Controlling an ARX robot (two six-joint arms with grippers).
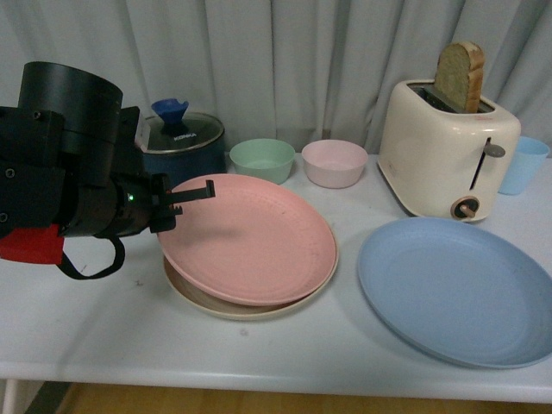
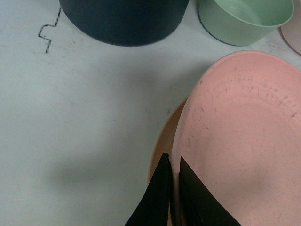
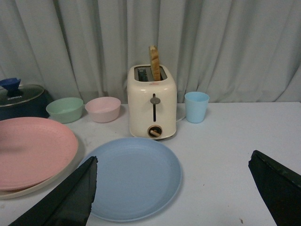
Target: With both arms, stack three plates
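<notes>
pink plate (image 1: 250, 237) sits on top of the beige plate (image 1: 224, 306) at the left-centre of the white counter (image 1: 103, 319), its left edge lifted slightly so it lies tilted and offset. left fingers (image 2: 157, 197) are narrowed onto that plate's left rim, one on each face of the edge. the beige plate lies flat beneath, showing only as a crescent along the near and left sides. blue plate (image 1: 457, 289) lies flat on its own to the right, apart from the pair, nothing on it. right fingers (image 3: 70, 197) are spread wide above the counter near the blue plate, holding nothing.

containers along the back: green bowl (image 1: 262, 159), empty; pink bowl (image 1: 335, 162), nothing visible inside; dark blue pot (image 1: 183, 147), closed by a glass lid with a blue knob, contents hidden; cream toaster (image 1: 448, 147) with one slice of bread (image 1: 460, 76) standing up out of a slot; blue cup (image 1: 523, 164) just beside the toaster, contents cannot be told.
</notes>
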